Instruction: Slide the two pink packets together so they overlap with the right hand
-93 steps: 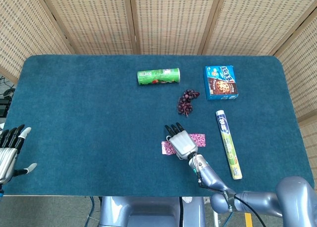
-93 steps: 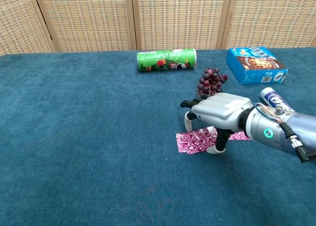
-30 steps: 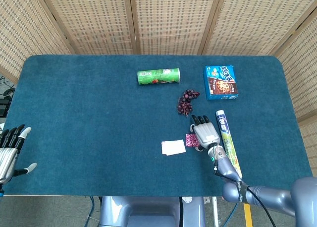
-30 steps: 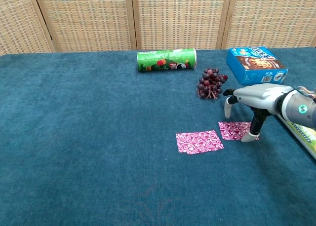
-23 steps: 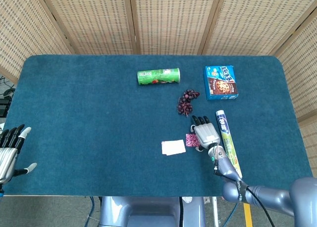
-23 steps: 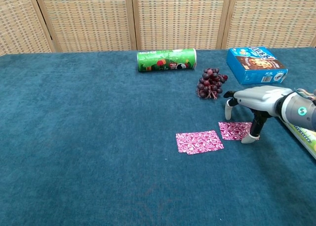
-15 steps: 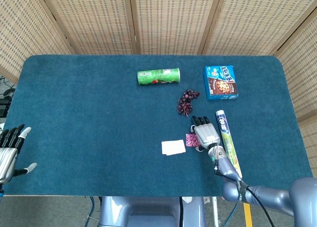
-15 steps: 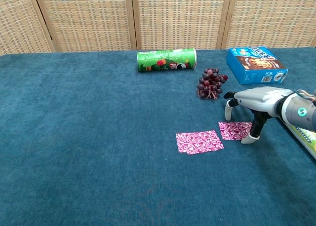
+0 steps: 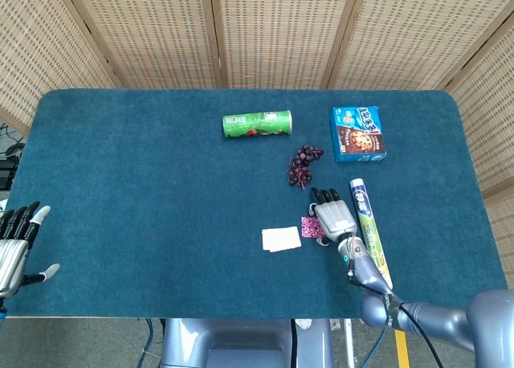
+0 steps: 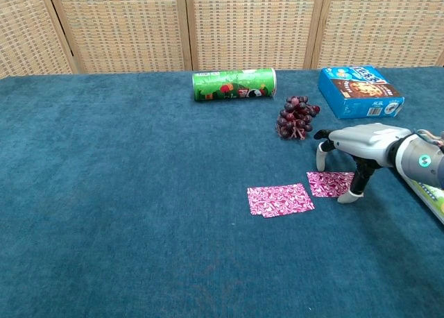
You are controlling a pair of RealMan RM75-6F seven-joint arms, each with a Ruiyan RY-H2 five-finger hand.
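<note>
Flat glossy pink packets (image 10: 280,199), unoverlapped

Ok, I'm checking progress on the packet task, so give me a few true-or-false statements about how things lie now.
1. The two pink packets overlap. False: the left pink packet and the right pink packet lie side by side with a narrow strip of cloth between them.
2. The right hand is over the right pink packet. True.
3. The green can stands upright. False: it lies on its side.
4. The grapes lie between the green can and the blue box. True.
5. The left hand holds a packet. False: it is empty, at the table's edge.
</note>
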